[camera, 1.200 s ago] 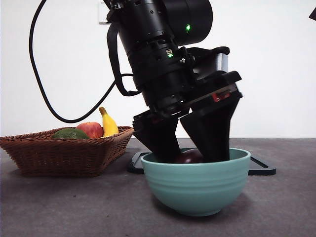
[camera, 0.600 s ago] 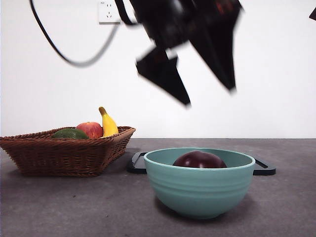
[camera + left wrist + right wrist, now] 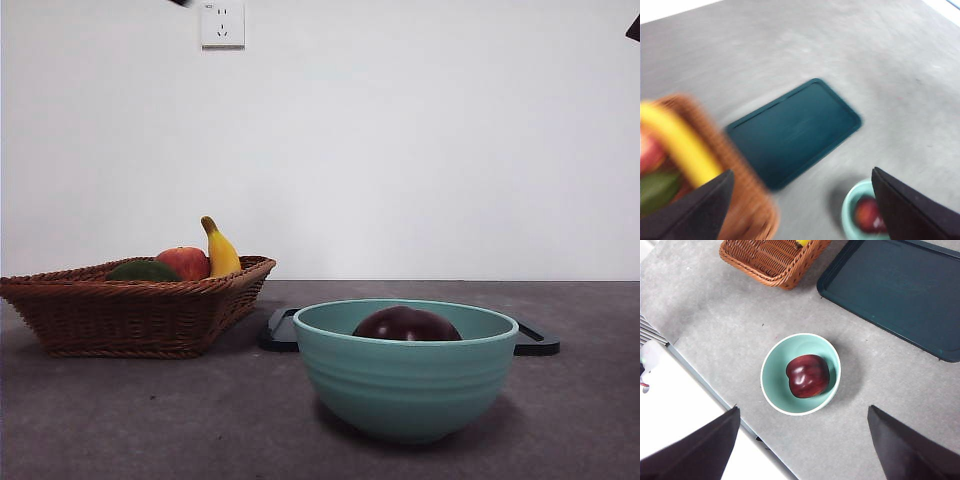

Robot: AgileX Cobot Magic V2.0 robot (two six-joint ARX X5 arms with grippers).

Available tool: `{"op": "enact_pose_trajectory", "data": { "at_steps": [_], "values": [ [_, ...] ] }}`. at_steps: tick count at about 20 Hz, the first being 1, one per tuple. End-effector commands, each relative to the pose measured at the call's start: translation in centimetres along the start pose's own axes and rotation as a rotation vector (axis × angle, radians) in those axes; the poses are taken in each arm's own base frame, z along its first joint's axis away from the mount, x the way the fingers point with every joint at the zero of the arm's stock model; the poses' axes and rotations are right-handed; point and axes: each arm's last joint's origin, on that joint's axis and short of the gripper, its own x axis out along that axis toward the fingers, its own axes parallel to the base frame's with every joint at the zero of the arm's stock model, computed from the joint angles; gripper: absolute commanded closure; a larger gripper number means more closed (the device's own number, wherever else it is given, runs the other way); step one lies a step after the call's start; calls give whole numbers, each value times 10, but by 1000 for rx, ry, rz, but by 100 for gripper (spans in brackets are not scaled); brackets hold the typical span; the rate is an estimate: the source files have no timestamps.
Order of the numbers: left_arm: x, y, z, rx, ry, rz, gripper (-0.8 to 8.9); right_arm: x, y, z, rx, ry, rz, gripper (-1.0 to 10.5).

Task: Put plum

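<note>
One plum [image 3: 406,324] sits inside the one bowl [image 3: 407,385], a pale green bowl standing on the grey worktop [image 3: 150,420]. The plum is dark maroon and glossy, and from the front its top shows just above the bowl's rim. From the right wrist view it lies a little off centre in the bowl, resting on the bottom with nothing else beside it.

One dark tray [image 3: 900,287] lies flat on the worktop just behind the bowl, apart from it, with nothing on it. One woven basket [image 3: 130,310] stands beside the tray. In the basket are three fruits: one banana [image 3: 220,250] standing up against the far side, one red apple [image 3: 183,263] next to it, and one dark green fruit [image 3: 143,271] beside the apple.

Both arms are high above the worktop and neither touches anything. The right gripper [image 3: 802,440] hangs to the right of the bowl with its two jaws spread wide apart and nothing between them. The left gripper [image 3: 800,205] is above the basket's edge and the tray, its picture blurred; its two jaws also stand wide apart and hold nothing. In the front view only a small black tip shows at the top edge just left of the wall socket, and another at the top right corner.

One white wall socket [image 3: 222,24] is on the wall behind.
</note>
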Motion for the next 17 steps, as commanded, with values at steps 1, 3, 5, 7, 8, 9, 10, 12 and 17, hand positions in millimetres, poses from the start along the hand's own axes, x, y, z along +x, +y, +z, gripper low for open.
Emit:
{"op": "enact_pose_trajectory", "data": {
  "at_steps": [1,3,5,7,8,9,10,12,17],
  "values": [
    [-11,5,-19,-39,8,-19,377,-2,2,4,-8,-10,4,536],
    [-22,5,-42,-58,8,-52,377,-2,2,4,-8,-10,3,537],
    [-26,1,-65,-64,22,-108,377,-2,2,4,-8,-10,4,536],
    [-26,-3,-88,-77,69,-195,377,-2,2,4,-9,-10,4,536],
    [-25,-5,-98,-90,103,-226,377,-2,2,4,-8,-10,4,536],
    [-24,-6,-105,-98,135,-256,377,-2,2,4,-8,-10,4,536],
    [-24,-7,-110,-97,166,-281,377,-2,2,4,-7,-10,4,536],
    [-25,-10,-113,-90,197,-307,377,-2,2,4,-7,-9,4,536],
    [-24,-11,-113,-81,196,-316,377,-2,2,3,-4,-6,5,537]
  ]
}}
